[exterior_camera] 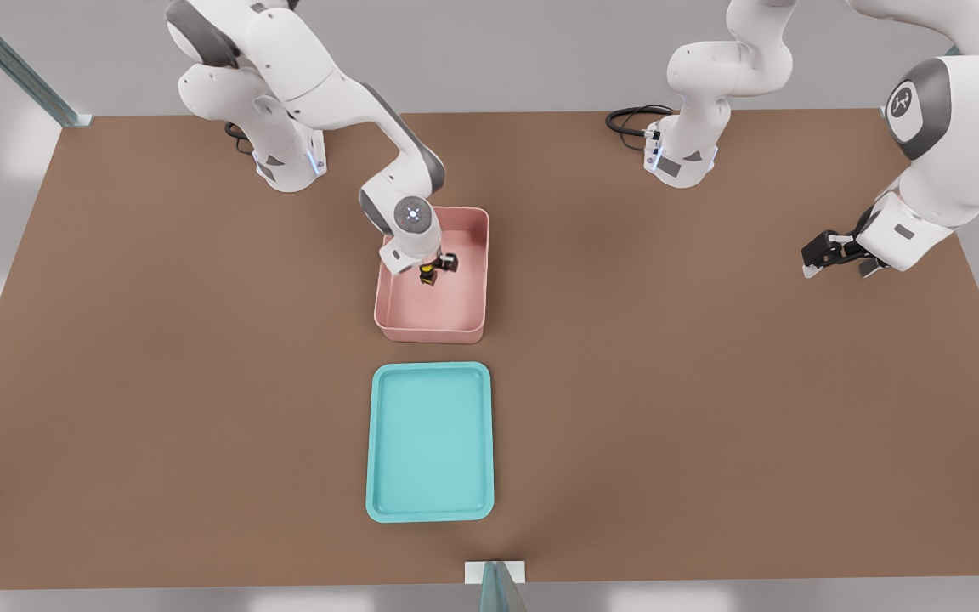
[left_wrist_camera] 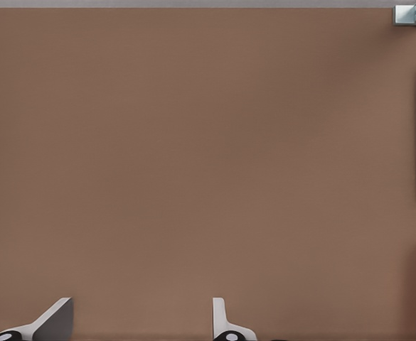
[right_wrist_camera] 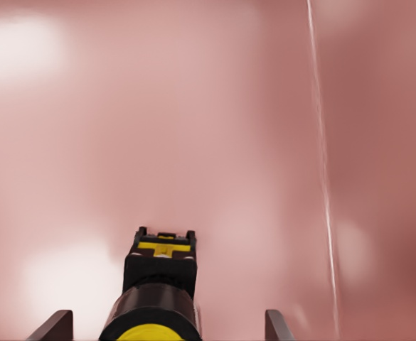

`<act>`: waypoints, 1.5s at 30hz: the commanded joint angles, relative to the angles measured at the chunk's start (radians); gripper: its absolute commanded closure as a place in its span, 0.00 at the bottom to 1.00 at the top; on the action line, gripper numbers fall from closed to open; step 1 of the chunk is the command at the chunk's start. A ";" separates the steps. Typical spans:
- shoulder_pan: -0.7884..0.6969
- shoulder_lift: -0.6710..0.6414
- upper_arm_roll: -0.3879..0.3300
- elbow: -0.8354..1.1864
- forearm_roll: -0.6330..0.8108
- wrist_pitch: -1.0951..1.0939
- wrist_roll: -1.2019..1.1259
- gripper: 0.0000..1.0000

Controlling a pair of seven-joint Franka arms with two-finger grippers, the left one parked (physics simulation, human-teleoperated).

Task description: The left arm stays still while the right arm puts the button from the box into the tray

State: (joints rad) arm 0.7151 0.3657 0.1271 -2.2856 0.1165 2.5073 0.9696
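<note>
front view: right arm [exterior_camera: 311, 93] reaches down into the pink box [exterior_camera: 472, 319], hand [exterior_camera: 432, 270] low inside it.
hand spread wide in the right wrist view, its fingertips [right_wrist_camera: 51, 325] either side of the yellow-capped button [right_wrist_camera: 158, 284], gaps showing, nothing gripped; button sits in the box, and the turquoise tray [exterior_camera: 430, 442] lies on the brown tabletop [exterior_camera: 710, 382] just in front of the box.
</note>
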 commanded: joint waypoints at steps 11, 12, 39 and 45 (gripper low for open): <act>0.018 0.030 0.000 -0.012 -0.005 0.102 0.163 0.23; 0.018 0.029 0.000 -0.012 -0.003 0.096 0.141 0.28; -0.206 0.429 -0.106 1.022 -0.014 -0.334 -0.586 0.53; -0.210 0.444 -0.107 1.011 -0.020 -0.347 -0.609 0.00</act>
State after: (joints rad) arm 0.5036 0.8106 0.0203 -1.2743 0.0994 2.1872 0.6527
